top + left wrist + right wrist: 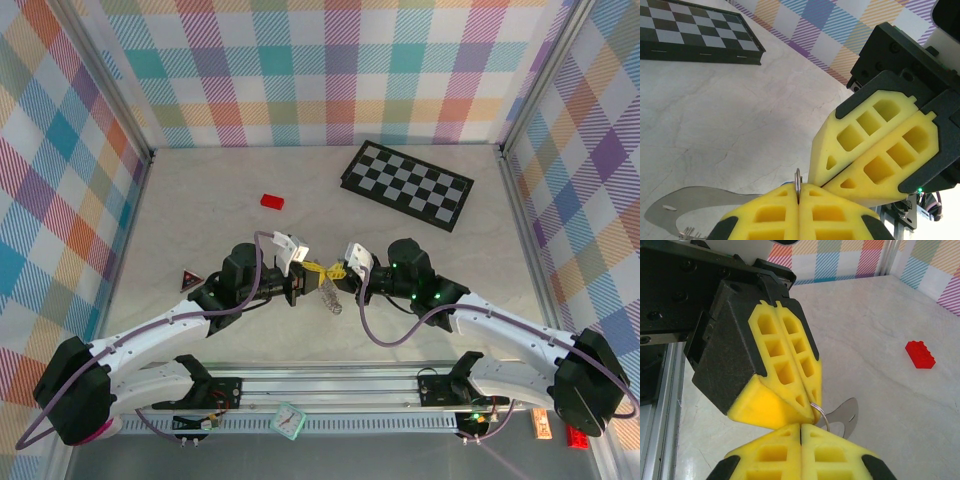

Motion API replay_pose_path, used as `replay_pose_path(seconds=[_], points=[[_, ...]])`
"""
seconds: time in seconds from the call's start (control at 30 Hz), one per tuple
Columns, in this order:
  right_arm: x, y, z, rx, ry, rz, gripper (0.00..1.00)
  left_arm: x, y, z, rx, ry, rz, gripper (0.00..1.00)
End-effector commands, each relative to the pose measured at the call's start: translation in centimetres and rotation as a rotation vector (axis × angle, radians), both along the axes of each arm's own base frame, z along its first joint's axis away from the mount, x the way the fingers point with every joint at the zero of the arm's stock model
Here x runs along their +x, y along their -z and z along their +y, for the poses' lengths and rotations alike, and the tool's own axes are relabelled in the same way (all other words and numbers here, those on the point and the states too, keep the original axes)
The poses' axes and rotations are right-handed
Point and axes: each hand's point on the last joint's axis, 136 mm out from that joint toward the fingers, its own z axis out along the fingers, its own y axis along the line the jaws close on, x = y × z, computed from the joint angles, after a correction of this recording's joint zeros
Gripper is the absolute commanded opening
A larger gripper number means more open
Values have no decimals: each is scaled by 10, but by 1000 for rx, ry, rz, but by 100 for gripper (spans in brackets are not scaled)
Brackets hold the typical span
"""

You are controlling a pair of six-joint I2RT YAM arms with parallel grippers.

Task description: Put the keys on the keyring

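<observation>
- Near edge: a metal rail (330,385) carries both arm bases, and a small teal object (288,420) sits at it between them
- Surface: the table (200,230) is pale and matt, faintly veined like marble
- Mid-table: the two grippers meet tip to tip above the surface
- The left gripper (798,194) has its yellow fingers pressed fully together, with the keyring (798,180) pinched edge-on in the seam between them
- The right gripper (801,429) has its fingers closed flush, tips touching the left pair beside the ring; whether it grips anything cannot be told
- A flat grey metal piece (844,419) shows just beside the ring, below the fingers; whether it is a key cannot be told
- Left of the arms: a small black triangular item (188,281) lies on the table
- Further back: a red block (272,201) lies alone, well apart from the grippers
- Far right: a black-and-white checkerboard (407,186) lies flat and askew near the back wall
- Enclosure: pastel plaid walls (330,70) stand on three sides, with metal posts at the back corners
</observation>
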Motion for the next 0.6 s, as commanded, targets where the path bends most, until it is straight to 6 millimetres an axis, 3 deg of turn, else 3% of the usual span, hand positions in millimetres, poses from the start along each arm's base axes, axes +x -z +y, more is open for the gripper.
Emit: replay_pose_path(seconds=[0.0, 0.13, 0.27, 0.37, 0.57], points=[[-11, -8, 7, 32, -65, 15, 0, 5, -22, -1, -66, -8, -72, 0], [-17, -7, 5, 23, -91, 33, 2, 4, -26, 0, -67, -4, -120, 0], [-23, -9, 4, 16, -112, 53, 26, 3, -29, 0, -75, 6, -192, 0], [-30, -16, 1, 19, -130, 59, 37, 3, -29, 1, -64, 17, -253, 0], [-40, -28, -17, -22, -130, 58, 42, 0, -32, -2, -64, 51, -355, 0]])
